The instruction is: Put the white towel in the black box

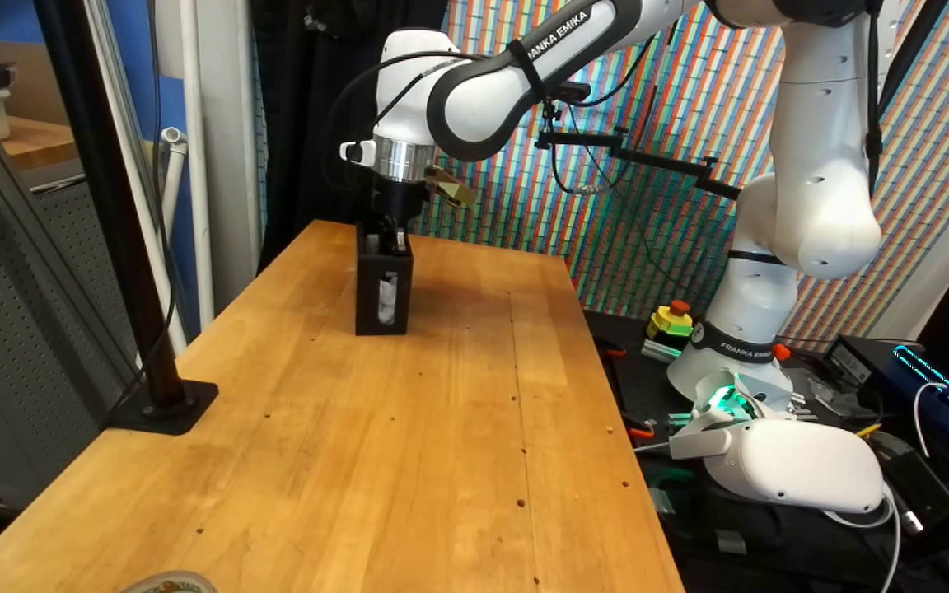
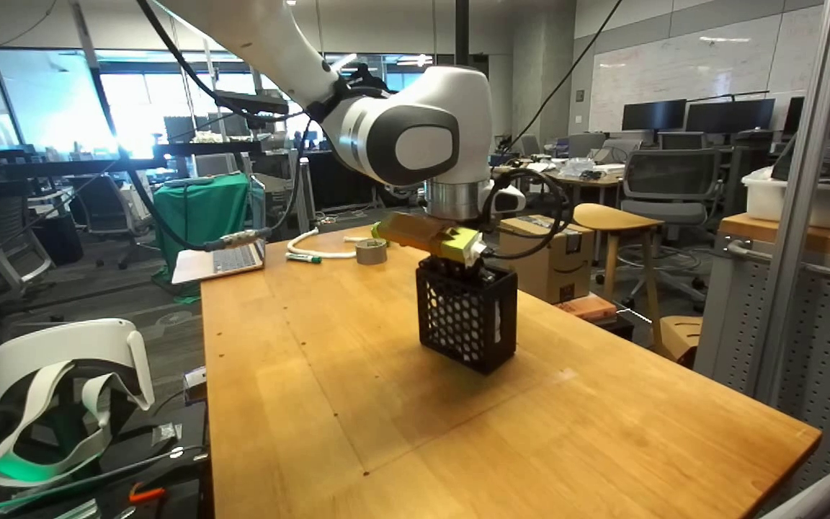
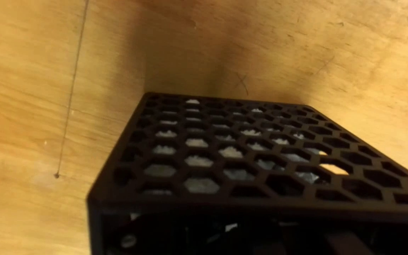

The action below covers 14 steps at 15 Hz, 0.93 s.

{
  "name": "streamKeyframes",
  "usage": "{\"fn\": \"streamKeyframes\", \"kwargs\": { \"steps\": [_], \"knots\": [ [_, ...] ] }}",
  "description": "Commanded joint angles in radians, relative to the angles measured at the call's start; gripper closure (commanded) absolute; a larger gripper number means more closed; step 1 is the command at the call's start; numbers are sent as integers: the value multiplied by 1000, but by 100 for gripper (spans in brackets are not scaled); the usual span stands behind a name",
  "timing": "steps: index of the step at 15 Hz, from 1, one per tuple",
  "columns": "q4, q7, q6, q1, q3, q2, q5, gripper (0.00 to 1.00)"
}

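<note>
**Fuzzy off-white cloth towel (image 3: 199,161) showed inside the upright matte black lattice-sided box (image 1: 367,292); withdrawal remained**

The main work looked done. The box stood on the tan wooden worktop (image 1: 441,428), near its twelve o'clock end in an exterior view, and the towel showed within. At twelve o'clock of the box, the black mechanical tool (image 1: 386,233) reached into its mouth, fingers drawn together; whether they pinched any cloth could not be told, since the walls hid the tips. What was left, by judgement, was to let go of anything gripped and lift out toward twelve o'clock without dragging the towel along.

The wrist view gave the clearest evidence: pale fuzzy patches behind the hexagonal holes, a little toward six o'clock from its centre, though the tool could not be clearly made out in the dark there. In an exterior view, a white strip of towel showed through the box's narrow end. A squat tan roll of tape (image 2: 371,251), at ten o'clock from the box, appeared in an exterior view alone.
</note>
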Motion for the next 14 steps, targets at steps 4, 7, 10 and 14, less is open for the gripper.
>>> {"fn": "streamKeyframes", "kwargs": {
  "steps": [4, 7, 10, 14],
  "knots": [
    [-74, 15, 82, 12, -17, -62, -40, 87],
    [-116, 38, 135, 44, -14, -142, -129, 61],
    [-157, 86, 182, 75, -15, -218, -233, 41],
    [-206, 167, 213, 98, -15, -325, -365, 9]
  ]
}}
